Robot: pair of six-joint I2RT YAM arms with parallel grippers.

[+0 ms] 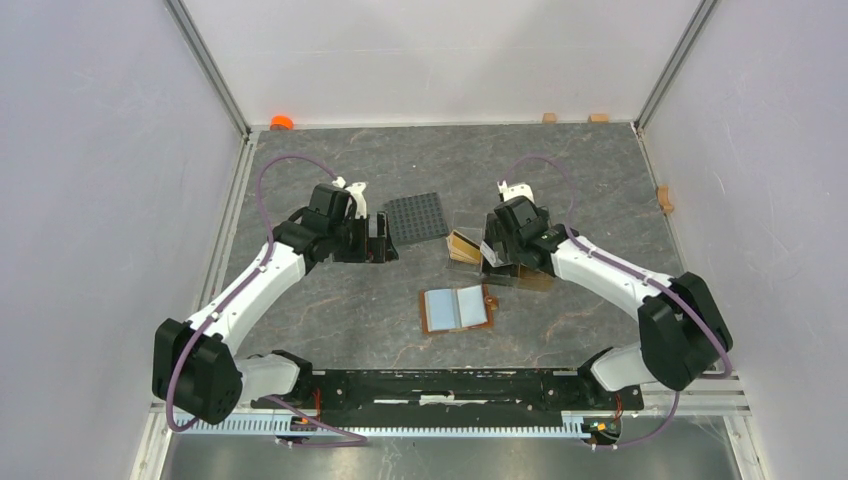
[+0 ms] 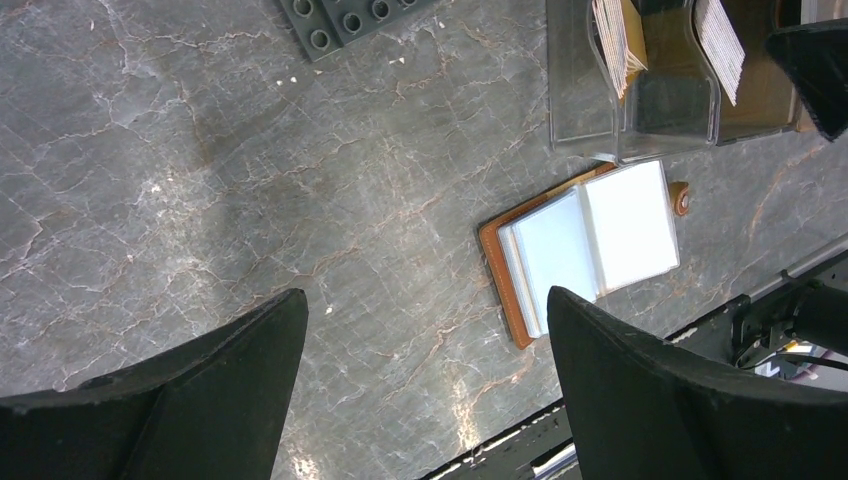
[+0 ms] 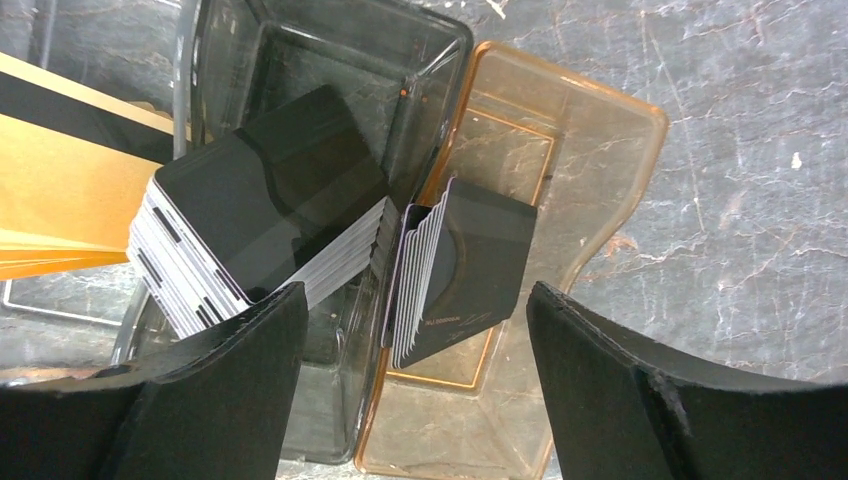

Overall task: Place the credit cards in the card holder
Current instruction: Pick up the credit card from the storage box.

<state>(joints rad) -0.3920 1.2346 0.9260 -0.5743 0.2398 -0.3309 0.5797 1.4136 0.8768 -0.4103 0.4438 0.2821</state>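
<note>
The brown leather card holder (image 1: 458, 309) lies open on the table in front of the arms, with its pale, empty sleeves showing. It also shows in the left wrist view (image 2: 585, 245). Stacks of credit cards stand in the clear compartment stand (image 1: 480, 250): a black-faced stack (image 3: 265, 205), a smaller black stack (image 3: 465, 270) and yellowish cards (image 3: 70, 190). My right gripper (image 3: 410, 330) is open and empty just above the stand, over the smaller stack. My left gripper (image 2: 425, 340) is open and empty above bare table, left of the holder.
A dark grey studded square plate (image 1: 416, 217) lies at mid-table between the arms, also seen in the left wrist view (image 2: 345, 20). An orange object (image 1: 282, 122) sits at the back left corner. Small wooden blocks (image 1: 665, 198) lie along the back and right walls.
</note>
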